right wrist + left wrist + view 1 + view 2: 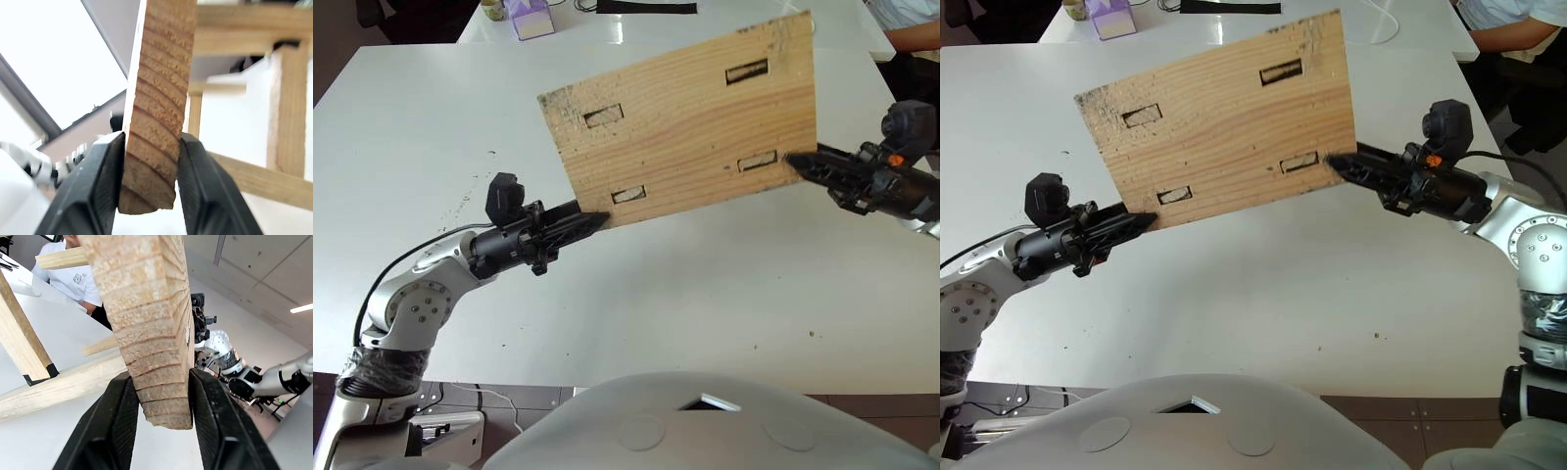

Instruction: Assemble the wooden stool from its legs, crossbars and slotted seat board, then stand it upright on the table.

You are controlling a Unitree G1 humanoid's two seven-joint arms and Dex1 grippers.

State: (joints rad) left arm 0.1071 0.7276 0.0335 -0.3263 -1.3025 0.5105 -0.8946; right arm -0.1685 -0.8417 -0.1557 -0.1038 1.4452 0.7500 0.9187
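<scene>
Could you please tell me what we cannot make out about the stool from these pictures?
Wooden legs and crossbars: hidden behind the pale slotted wooden seat board in the eye views; the wrist views cut them off, so count and joints are unclear.
Dark rectangular slots: too small in the eye views to tell how tightly the wood inside them fits.
Whether the legs reach the white table: the board covers that spot in the eye views.

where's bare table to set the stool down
Widest bare patch: the near table, between the left pincer and right pincer, in front of the raised seat board. Another lies at the table's far left, beyond the left arm. Crowded: behind the board, where the leg frame sticks out.
</scene>
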